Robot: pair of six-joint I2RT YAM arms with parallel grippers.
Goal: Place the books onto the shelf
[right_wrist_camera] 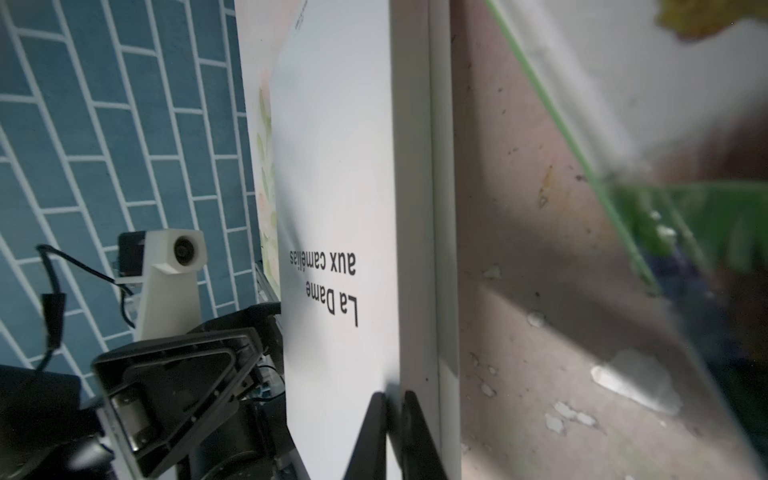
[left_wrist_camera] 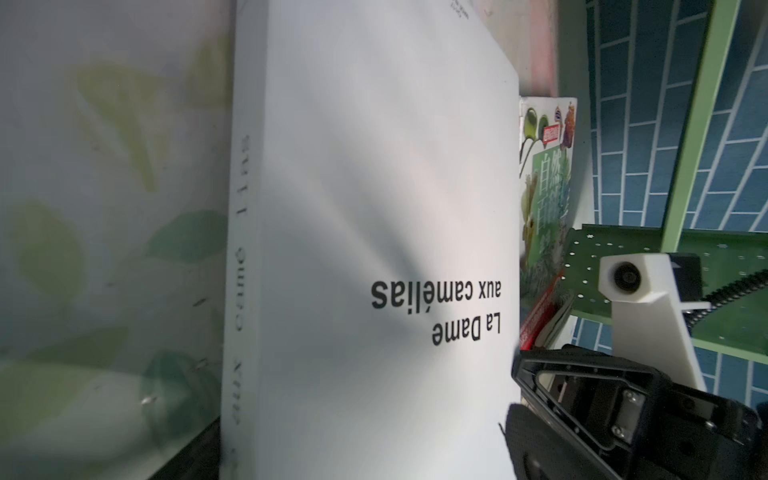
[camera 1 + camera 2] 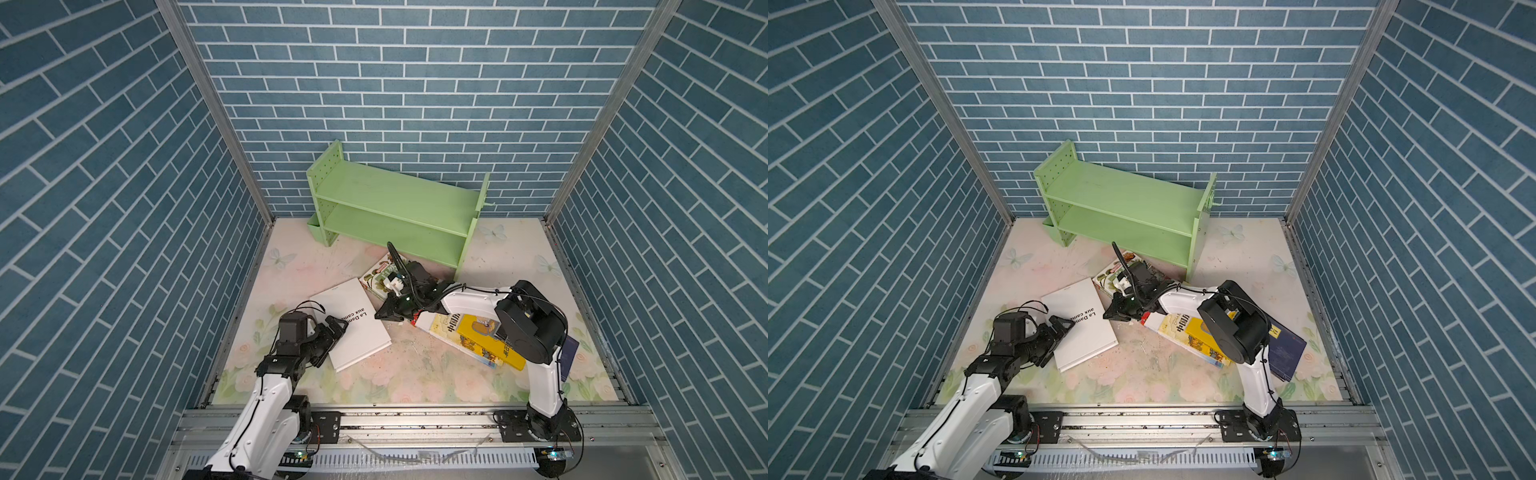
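White book flat on floral worktop, left claw wide open at one edge, right claw closed at the opposite edge

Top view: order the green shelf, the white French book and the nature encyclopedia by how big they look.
1. green shelf, clearly largest.
2. white French book.
3. nature encyclopedia, smallest as seen, though the right arm covers part of it, so its full size is unsure.
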